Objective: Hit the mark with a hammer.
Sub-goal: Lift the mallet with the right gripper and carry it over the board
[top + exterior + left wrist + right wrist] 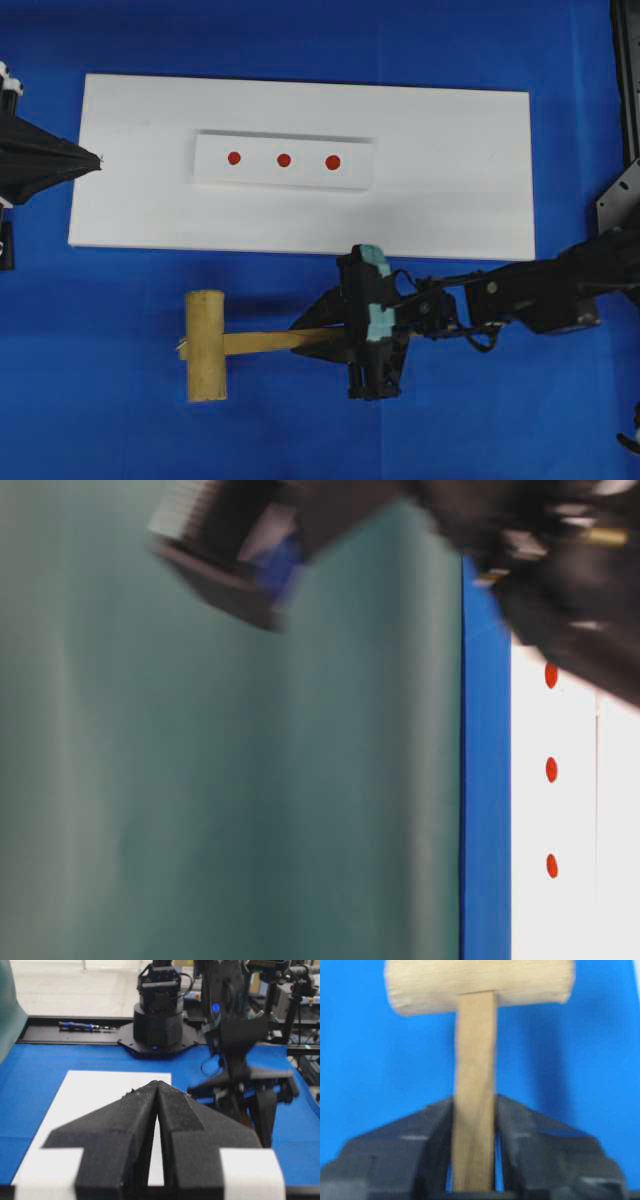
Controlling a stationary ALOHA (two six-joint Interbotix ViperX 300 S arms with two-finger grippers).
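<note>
Since the stiff, head-heavy wooden hammer [475, 1085] is pinched near the handle's end by the right pincer [474, 1160], its head ahead, tipping must be expected.

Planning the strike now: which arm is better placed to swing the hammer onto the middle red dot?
Right. The right gripper has its jaws shut on the hammer handle. The left gripper sits shut at the board's far end, holding nothing. The mark lies just beyond the hammer.

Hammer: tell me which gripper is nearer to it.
Right. The right gripper has its fingers shut on the hammer handle, above the blue cloth below the board. The left gripper sits shut at the board's left edge, well away from the hammer.
</note>
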